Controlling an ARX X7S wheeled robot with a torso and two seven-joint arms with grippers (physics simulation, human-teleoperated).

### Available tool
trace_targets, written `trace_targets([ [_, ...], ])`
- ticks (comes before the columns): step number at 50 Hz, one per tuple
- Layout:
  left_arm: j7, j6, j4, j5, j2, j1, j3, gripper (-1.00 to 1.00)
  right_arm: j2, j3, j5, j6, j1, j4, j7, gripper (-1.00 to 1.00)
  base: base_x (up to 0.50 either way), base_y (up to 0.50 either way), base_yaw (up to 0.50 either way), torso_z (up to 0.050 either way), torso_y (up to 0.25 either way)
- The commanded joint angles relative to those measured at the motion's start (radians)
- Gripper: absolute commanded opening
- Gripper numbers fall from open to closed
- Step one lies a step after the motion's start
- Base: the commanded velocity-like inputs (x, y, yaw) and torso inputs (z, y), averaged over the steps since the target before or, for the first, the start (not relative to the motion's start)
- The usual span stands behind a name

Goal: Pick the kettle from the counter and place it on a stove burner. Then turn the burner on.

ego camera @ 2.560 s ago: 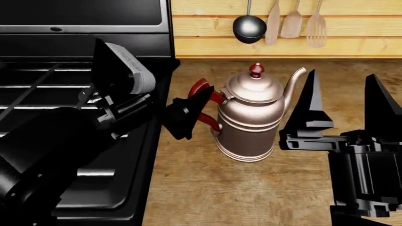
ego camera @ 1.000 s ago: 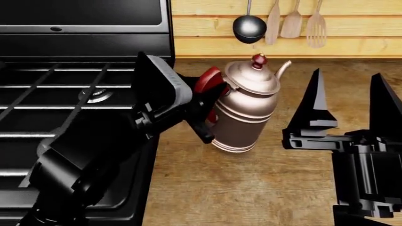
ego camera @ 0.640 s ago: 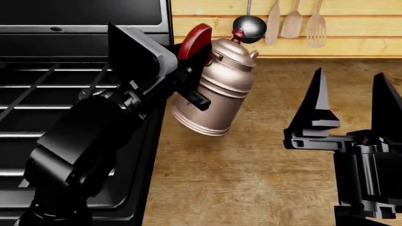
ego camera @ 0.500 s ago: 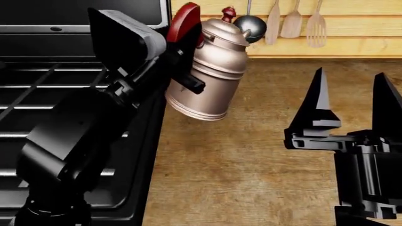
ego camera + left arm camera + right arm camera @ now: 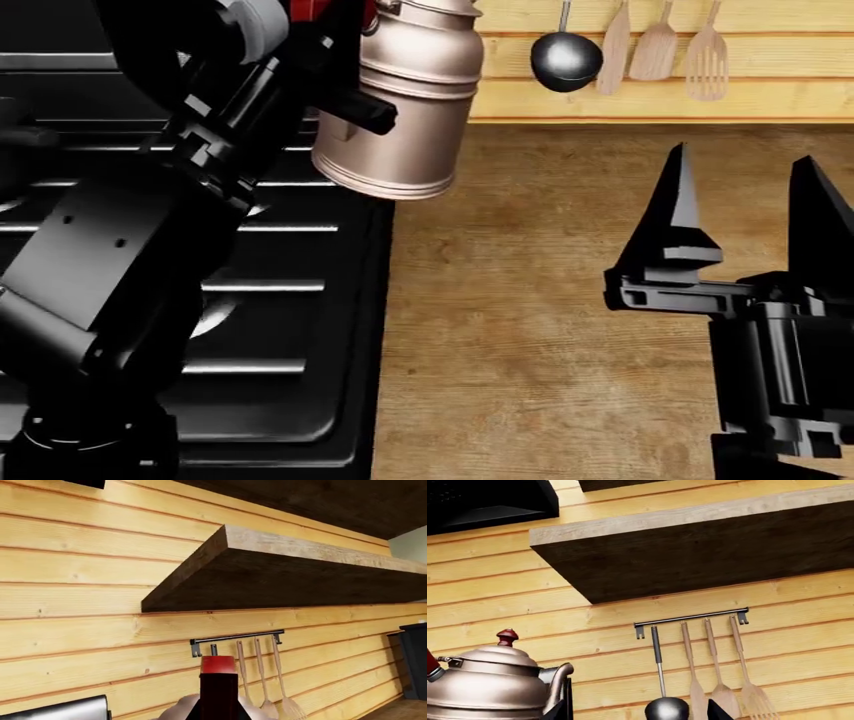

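Lifted higher since half a second ago, the kettle [image 5: 396, 110] now hangs clear of the counter [image 5: 534, 300], its top cut off by the head view's upper edge, above the seam where the stove's [image 5: 287, 330] right edge meets the wood. The left gripper [image 5: 334, 60] is clamped on the kettle's red handle [image 5: 218, 664]. The right gripper [image 5: 741, 230] hovers over the counter's right side, jaws spread and holding nothing. A ladle [image 5: 565, 58] and spatulas [image 5: 661, 45] hang on the plank wall [image 5: 507, 585].

Even, bright rendered light, sharp throughout; soft sheen on the kettle [image 5: 400, 110], dark underside of the shelf [image 5: 707, 555].
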Motion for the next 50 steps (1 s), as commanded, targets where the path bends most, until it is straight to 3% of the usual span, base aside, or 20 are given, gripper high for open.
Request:
trace_targets([
  [1, -0.027, 0.006, 0.018, -0.002, -0.01, -0.01, -0.021, -1.0, 0.013, -0.01, 0.011, 0.033, 0.013, -0.006, 0.028, 1.0, 0.0, 0.5, 0.0, 0.0, 0.0],
  [35, -0.05, 0.017, 0.024, -0.014, -0.005, 0.02, -0.004, -1.0, 0.022, -0.016, 0.01, 0.003, 0.008, 0.005, 0.05, 1.0, -0.01, 0.5, 0.0, 0.0, 0.001],
  [50, -0.055, 0.046, 0.018, 0.003, 0.008, 0.04, 0.024, -1.0, 0.018, -0.008, 0.023, -0.043, -0.008, 0.012, 0.031, 1.0, 0.0, 0.0, 0.0, 0.0, 0.001],
])
